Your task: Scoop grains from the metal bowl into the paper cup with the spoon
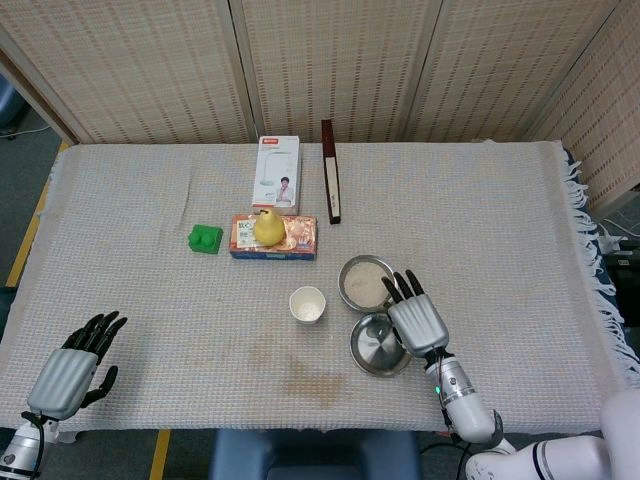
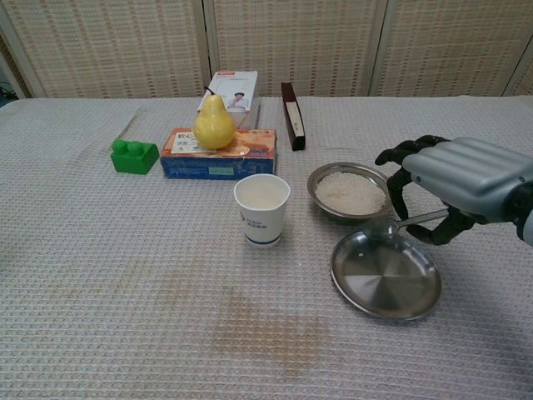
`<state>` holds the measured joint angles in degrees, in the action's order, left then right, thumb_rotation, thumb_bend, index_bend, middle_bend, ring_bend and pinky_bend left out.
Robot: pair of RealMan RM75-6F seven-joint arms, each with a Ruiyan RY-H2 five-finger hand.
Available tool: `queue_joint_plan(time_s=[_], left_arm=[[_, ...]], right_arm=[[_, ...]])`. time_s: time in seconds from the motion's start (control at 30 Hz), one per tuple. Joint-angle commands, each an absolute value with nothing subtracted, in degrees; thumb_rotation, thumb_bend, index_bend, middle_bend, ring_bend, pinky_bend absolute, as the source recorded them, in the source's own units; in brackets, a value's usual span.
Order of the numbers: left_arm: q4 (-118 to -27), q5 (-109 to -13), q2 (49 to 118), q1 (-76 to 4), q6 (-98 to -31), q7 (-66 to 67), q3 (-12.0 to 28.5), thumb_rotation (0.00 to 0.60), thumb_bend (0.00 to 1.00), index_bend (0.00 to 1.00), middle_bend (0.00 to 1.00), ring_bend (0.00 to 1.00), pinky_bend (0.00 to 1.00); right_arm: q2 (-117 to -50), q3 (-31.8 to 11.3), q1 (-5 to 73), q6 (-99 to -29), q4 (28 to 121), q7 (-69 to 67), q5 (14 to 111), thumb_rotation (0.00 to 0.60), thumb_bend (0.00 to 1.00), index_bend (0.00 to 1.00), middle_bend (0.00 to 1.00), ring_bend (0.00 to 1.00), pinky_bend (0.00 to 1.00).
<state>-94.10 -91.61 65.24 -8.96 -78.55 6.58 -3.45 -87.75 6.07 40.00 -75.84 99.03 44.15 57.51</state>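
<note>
The metal bowl (image 1: 366, 283) (image 2: 351, 191) holds pale grains and sits right of the white paper cup (image 1: 307, 304) (image 2: 263, 208). My right hand (image 1: 417, 320) (image 2: 460, 185) is to the right of the bowl and grips the handle of a metal spoon (image 2: 400, 224). The spoon's scoop hovers at the far rim of an empty metal dish (image 1: 379, 345) (image 2: 385, 276), just in front of the grain bowl. My left hand (image 1: 72, 364) rests at the front left edge of the table with its fingers apart, holding nothing.
Behind the cup a yellow pear (image 1: 268, 227) stands on a flat orange box (image 1: 274, 238). A green block (image 1: 205, 238) lies left of it. A white carton (image 1: 276, 172) and a dark narrow box (image 1: 331, 184) lie further back.
</note>
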Motion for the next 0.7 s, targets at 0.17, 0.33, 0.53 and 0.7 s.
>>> queue_joint_plan(time_s=[0.17, 0.33, 0.53, 0.7], left_arm=[[-94.0, -91.6, 65.2, -9.0, -78.4, 6.4, -3.5, 0.600, 0.50, 0.00, 0.00, 0.00, 0.20], [-94.0, -91.9, 65.0, -9.1, -78.3, 6.0, -3.6, 0.600, 0.50, 0.00, 0.00, 0.00, 0.21], [-93.9, -92.2, 65.1, -9.1, -78.4, 6.0, -3.8, 0.600, 0.50, 0.00, 0.00, 0.00, 0.21], [-94.1, -92.6, 65.1, -8.9, -78.8, 6.2, -3.9, 0.600, 0.50, 0.00, 0.00, 0.00, 0.21]], right_arm=[[-89.5, 6.6, 38.0, -72.7, 96.1, 44.5, 59.9, 0.600, 0.39, 0.66, 0.09, 0.00, 0.00], [-89.6, 6.2, 37.3, -72.3, 97.0, 46.5, 60.6, 0.600, 0.38, 0.47, 0.09, 0.00, 0.00], [-88.1, 5.6, 36.3, -72.4, 99.2, 48.2, 60.6, 0.600, 0.27, 0.34, 0.08, 0.00, 0.00], [-85.3, 5.2, 34.4, -74.0, 102.6, 45.1, 63.7, 0.600, 0.20, 0.32, 0.08, 0.00, 0.00]])
